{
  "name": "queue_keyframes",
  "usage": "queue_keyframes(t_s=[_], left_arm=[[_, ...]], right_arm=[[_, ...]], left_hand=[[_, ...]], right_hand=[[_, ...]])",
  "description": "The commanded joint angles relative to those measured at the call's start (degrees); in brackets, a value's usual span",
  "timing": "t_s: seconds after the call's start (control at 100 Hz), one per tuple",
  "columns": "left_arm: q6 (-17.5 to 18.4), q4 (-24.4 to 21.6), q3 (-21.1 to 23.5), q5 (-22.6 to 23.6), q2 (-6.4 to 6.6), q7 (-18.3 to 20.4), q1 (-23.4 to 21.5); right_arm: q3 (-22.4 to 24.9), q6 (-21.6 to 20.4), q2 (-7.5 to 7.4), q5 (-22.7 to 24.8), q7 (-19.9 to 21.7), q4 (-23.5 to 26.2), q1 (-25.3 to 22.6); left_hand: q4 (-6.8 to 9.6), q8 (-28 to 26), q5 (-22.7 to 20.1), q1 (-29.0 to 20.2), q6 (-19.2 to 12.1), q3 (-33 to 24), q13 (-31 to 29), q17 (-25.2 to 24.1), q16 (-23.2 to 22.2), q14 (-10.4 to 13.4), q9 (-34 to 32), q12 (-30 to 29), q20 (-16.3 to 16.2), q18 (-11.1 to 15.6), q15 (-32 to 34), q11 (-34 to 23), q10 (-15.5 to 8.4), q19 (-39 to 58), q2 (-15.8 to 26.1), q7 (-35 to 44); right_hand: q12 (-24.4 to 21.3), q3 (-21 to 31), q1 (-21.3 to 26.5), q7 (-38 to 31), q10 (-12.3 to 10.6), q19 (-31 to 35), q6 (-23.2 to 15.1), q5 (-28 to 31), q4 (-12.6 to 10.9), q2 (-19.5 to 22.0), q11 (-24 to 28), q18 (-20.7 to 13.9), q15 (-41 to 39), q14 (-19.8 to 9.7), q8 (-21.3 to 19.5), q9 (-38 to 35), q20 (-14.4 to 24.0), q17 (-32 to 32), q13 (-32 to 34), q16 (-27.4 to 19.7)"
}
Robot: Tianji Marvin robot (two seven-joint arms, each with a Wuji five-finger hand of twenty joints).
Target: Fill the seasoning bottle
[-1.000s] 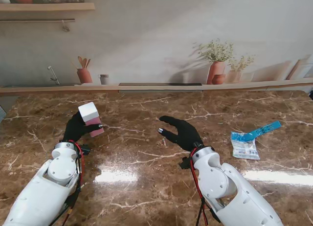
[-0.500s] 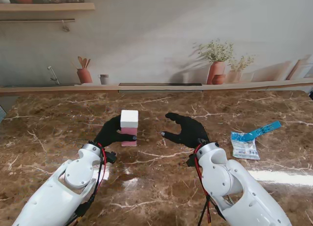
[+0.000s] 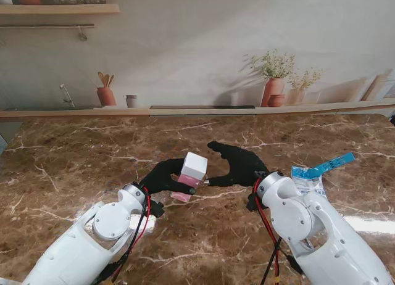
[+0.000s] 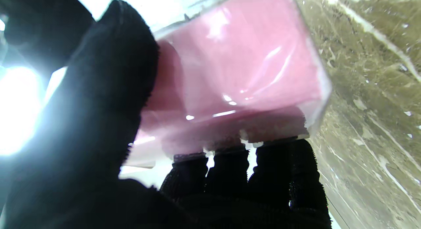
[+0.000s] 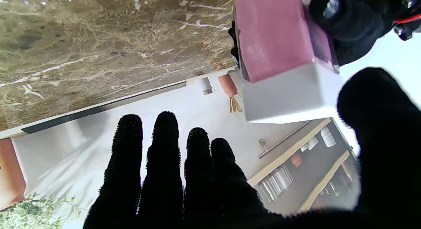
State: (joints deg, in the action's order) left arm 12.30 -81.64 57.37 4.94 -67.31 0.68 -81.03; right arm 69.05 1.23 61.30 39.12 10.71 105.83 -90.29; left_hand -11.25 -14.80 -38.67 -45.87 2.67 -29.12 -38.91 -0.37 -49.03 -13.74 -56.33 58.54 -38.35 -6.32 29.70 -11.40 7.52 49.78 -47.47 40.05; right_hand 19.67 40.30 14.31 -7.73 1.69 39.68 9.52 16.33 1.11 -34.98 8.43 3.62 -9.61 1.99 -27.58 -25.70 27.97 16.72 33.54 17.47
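Stand view, left to right: left hand [image 3: 162,177] clamped around the pink body of the seasoning bottle [image 3: 190,174], tilted over the middle of the worktop [image 3: 74,155]; right hand [image 3: 237,165] spread, empty, just beside the white cap [image 3: 194,165]. Probably light, rigid, glossy and slippery; best gripped on flat sides, cap taken squarely.

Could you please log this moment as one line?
left hand: holds bottle, tilted | right hand: open, beside cap | refill bag: on table

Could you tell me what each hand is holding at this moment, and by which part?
The left hand grips the seasoning bottle around its pink lower body, leaving the white cap free. The right hand is open beside the cap, holding nothing.
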Motion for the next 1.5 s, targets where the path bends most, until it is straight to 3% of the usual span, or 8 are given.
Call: queue_keyframes(t_s=[0.0, 0.7, 0.83, 1.05, 1.12, 1.21, 1.36, 1.49], left_arm=[[-0.02, -1.1, -0.42, 1.5, 0.41, 0.78, 0.3], [0.94, -1.43, -2.18, 3.09, 0.81, 1.73, 1.17], [0.92, -1.32, -2.08, 2.5, 0.84, 2.19, 1.27], [0.72, -1.09, -1.97, 0.88, 0.63, 2.36, 1.33], [0.67, -1.05, -1.93, 0.84, 0.58, 2.24, 1.34], [0.54, -1.09, -1.81, 1.04, 0.55, 1.99, 1.26], [0.55, -1.13, -1.67, 1.55, 0.65, 1.99, 1.2], [0.99, -1.3, -1.68, 2.07, 0.73, 1.88, 1.06]], right_arm=[[0.42, 0.41, -0.23, -1.25, 1.77, 0.86, 0.48], [-5.09, -3.25, -0.38, 0.37, 1.36, -3.16, 5.82], [-5.03, -11.7, 0.14, -0.8, -2.91, -6.79, 6.72], [-4.86, -19.8, 0.66, -1.17, -7.25, -9.88, 7.3], [-4.07, -20.68, 0.14, -1.24, -5.17, -8.98, 6.81], [-2.78, -20.8, -0.8, -3.5, 0.6, -6.78, 5.86], [-1.35, -19.46, -0.95, -5.96, 2.28, -4.18, 4.12], [-1.36, -10.55, -0.16, -4.47, -0.26, -1.2, 2.52]], left_hand=[[1.88, -1.97, -11.93, -10.21, -8.69, -6.1, 1.98, -1.42, -1.63, -0.85, -1.29, 5.0, 0.71, 2.04, 2.44, -7.74, -4.83, -1.63, 22.65, 8.39], [1.62, -5.08, -11.36, -8.94, -8.41, -6.06, 2.58, -2.04, -4.75, -1.87, -1.05, 7.83, 0.81, 0.99, 4.73, -9.77, -4.38, -3.36, 22.9, 9.84], [1.48, -5.46, -11.22, -8.81, -8.5, -6.29, 2.56, -2.04, -4.89, -1.73, -1.02, 7.8, 0.75, 1.13, 4.72, -9.89, -4.46, -3.45, 22.98, 10.01], [1.3, -6.15, -10.89, -8.8, -8.37, -6.47, 2.66, -2.26, -5.05, -1.75, -0.88, 7.84, 0.66, 1.11, 4.6, -10.15, -4.42, -3.73, 23.18, 10.11], [1.24, -6.33, -10.84, -8.7, -8.54, -6.41, 2.62, -2.21, -5.08, -1.65, -0.78, 7.85, 0.59, 0.99, 4.6, -10.17, -4.56, -3.73, 23.22, 10.12], [1.22, -6.51, -10.71, -8.71, -8.6, -6.39, 2.66, -2.15, -5.11, -1.64, -0.78, 7.84, 0.48, 0.95, 4.54, -10.23, -4.59, -3.68, 23.23, 10.07], [1.22, -6.77, -10.65, -8.69, -8.8, -6.37, 2.68, -2.21, -5.14, -1.59, -0.71, 7.81, 0.31, 0.99, 4.47, -10.25, -4.65, -3.69, 23.25, 10.01], [1.22, -6.96, -10.73, -8.67, -8.87, -6.34, 2.75, -2.18, -5.09, -1.45, -0.71, 7.74, 0.15, 1.04, 4.28, -10.24, -4.73, -3.74, 23.28, 9.94]], right_hand=[[1.64, 0.34, -3.22, -0.48, 0.46, 0.26, 1.13, -2.5, 2.47, -1.09, 1.24, 0.41, -0.43, 0.26, -1.95, 1.26, 2.58, 0.42, -0.86, 2.3], [23.77, -6.61, 14.36, -19.87, -9.26, 26.03, -12.99, 21.06, 3.9, -2.13, 25.14, 0.89, -34.92, -8.21, -20.75, -24.29, 12.37, 15.44, 21.95, 24.18], [34.46, 28.12, 24.42, -30.46, -11.37, 29.3, -20.58, 24.95, 14.25, -13.16, 22.9, 0.56, -38.25, -7.77, -19.72, -31.03, 10.72, 17.52, 24.86, 27.69], [28.95, 40.57, 37.09, -26.33, -14.02, 30.76, -23.2, 30.47, 15.73, -11.04, 21.68, 2.36, -30.72, -7.76, -17.89, -31.68, -2.56, 14.01, 22.77, 29.43], [14.57, 42.21, 33.33, -12.83, -11.48, 14.04, -22.48, 23.77, 5.18, -5.6, 11.72, -1.07, -12.95, -8.41, -5.03, -18.92, 5.98, 5.28, 5.67, 14.43], [4.78, 43.72, 29.96, 1.93, -5.44, 3.07, -20.45, 9.0, 4.89, -11.87, 1.82, -2.34, -3.1, -5.47, 2.53, 0.37, 5.35, -4.43, -12.49, 3.25], [-2.4, 26.3, 9.29, 8.18, 0.51, -4.77, -12.8, -4.14, 8.03, -15.52, -3.08, -0.66, 2.49, -1.08, 2.18, 13.63, 5.17, -10.96, -23.11, -2.15], [-0.72, 2.07, -2.42, 4.17, 2.62, -2.37, 1.17, -6.38, 5.81, 5.27, -0.28, -0.11, 0.02, 1.49, -6.14, 10.04, 9.34, -7.65, -15.22, 0.81]])
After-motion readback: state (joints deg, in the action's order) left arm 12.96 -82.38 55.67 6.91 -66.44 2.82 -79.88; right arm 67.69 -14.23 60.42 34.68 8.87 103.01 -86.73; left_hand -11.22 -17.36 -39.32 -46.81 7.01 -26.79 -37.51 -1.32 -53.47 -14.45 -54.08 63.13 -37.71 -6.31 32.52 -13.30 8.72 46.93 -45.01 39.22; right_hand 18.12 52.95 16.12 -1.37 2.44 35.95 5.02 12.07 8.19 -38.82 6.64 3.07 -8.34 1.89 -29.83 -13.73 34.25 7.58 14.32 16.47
